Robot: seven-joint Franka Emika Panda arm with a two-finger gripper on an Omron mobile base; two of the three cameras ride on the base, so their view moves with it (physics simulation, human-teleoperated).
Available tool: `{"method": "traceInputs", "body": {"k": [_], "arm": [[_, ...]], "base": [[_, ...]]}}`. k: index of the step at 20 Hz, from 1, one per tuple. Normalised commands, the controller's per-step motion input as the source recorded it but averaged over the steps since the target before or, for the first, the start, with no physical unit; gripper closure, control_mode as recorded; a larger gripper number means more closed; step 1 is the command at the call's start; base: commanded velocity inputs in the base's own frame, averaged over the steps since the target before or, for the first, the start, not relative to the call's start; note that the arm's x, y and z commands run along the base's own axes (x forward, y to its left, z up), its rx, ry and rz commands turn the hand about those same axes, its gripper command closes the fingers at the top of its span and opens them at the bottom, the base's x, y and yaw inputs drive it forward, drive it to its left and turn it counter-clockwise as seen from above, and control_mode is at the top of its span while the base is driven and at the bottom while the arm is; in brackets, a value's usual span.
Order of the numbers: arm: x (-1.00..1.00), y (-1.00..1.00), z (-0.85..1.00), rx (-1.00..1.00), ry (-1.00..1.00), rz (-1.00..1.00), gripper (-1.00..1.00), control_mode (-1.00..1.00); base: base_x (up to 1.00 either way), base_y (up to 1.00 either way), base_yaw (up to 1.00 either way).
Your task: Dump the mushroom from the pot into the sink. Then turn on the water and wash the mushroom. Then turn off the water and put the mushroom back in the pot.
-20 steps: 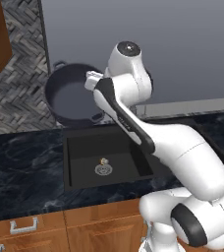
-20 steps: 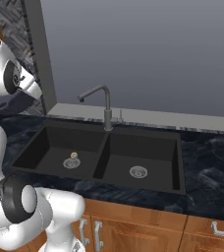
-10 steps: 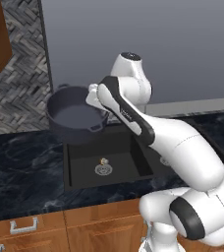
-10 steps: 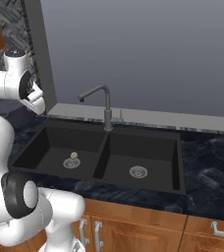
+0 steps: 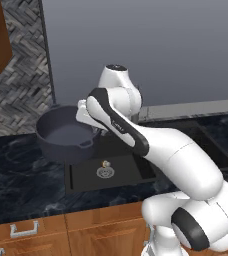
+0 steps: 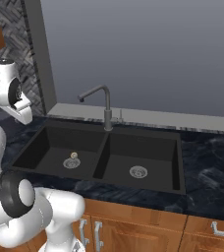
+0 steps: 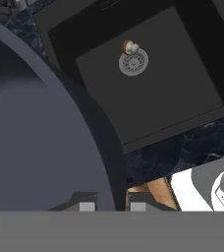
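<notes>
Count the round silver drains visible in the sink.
2: one drain in the left basin, the mushroom beside it; the other drain in the right basin.

pot [image 5: 66, 136] lowered from tipped to upright, arm swung down

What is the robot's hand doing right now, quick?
Gripper: shut on the rim of the pot, holding it beside the sink.

The pot [image 5: 66, 136] hangs over the sink's [image 6: 50, 135] left rim. The basin floor lies open except the mushroom [image 6: 74, 155] by the drain [image 6: 71, 163]. The faucet [image 6: 101, 101] overhangs the left basin.
</notes>
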Motion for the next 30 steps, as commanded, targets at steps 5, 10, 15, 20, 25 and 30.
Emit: {"method": "traceInputs", "body": {"k": [5, 10, 15, 20, 25, 30], "arm": [[-0.12, 0.21, -0.44, 0.0, 0.11, 0.0, 1.0, -1.0], [0.0, 0.12, -0.2, 0.02, 0.02, 0.0, 1.0, -1.0], [0.0, 0.14, -0.01, 0.06, 0.0, 0.0, 1.0, -1.0], [0.0, 0.3, -0.05, 0.0, 0.0, 0.0, 1.0, -1.0], [0.0, 0.37, -0.08, 0.0, 0.0, 0.0, 1.0, -1.0], [0.0, 0.37, -0.15, 0.0, 0.0, 0.0, 1.0, -1.0]], "base": [[0.0, 0.0, 0.0], [0.0, 0.0, 0.0], [0.0, 0.0, 0.0], [0.0, 0.0, 0.0], [0.0, 0.0, 0.0], [0.0, 0.0, 0.0]]}}
